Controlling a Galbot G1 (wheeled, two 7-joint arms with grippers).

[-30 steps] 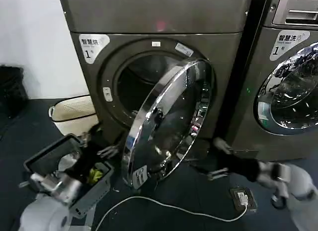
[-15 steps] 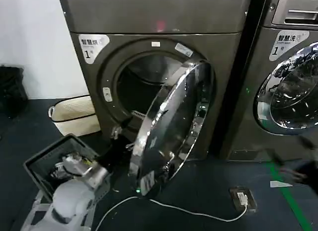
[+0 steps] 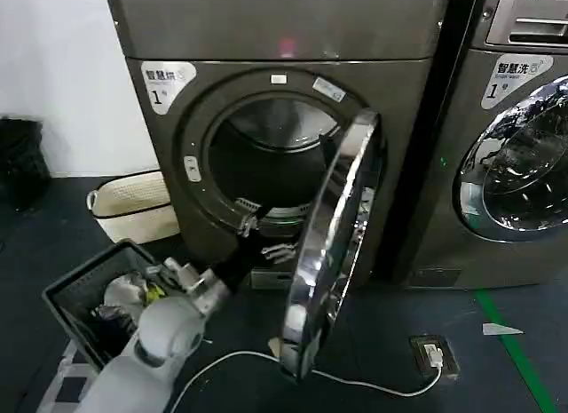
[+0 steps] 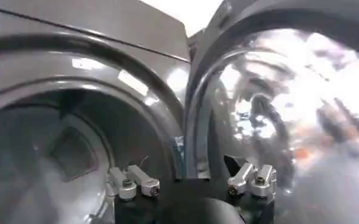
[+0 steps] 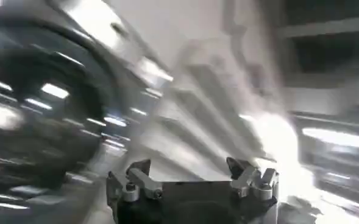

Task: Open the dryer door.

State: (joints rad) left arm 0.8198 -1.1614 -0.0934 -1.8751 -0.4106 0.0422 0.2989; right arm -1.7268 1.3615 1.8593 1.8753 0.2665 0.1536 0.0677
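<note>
The dryer door [image 3: 333, 244] stands swung well out from the dryer [image 3: 275, 40], edge-on, its long axis upright. The left pincer [image 3: 257, 238], spread and holding nothing, sits at the drum mouth with the door's inner face just to its right. The right pincer [image 5: 191, 181] is also spread, farther off; the left arm is likely nearer.

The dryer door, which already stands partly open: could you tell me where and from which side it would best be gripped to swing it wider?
Probably the dryer door's free chrome edge, opposite the hinge, from the drum side where the left gripper sits: the door stands edge-on, so jaws could straddle that thin rim.
</note>
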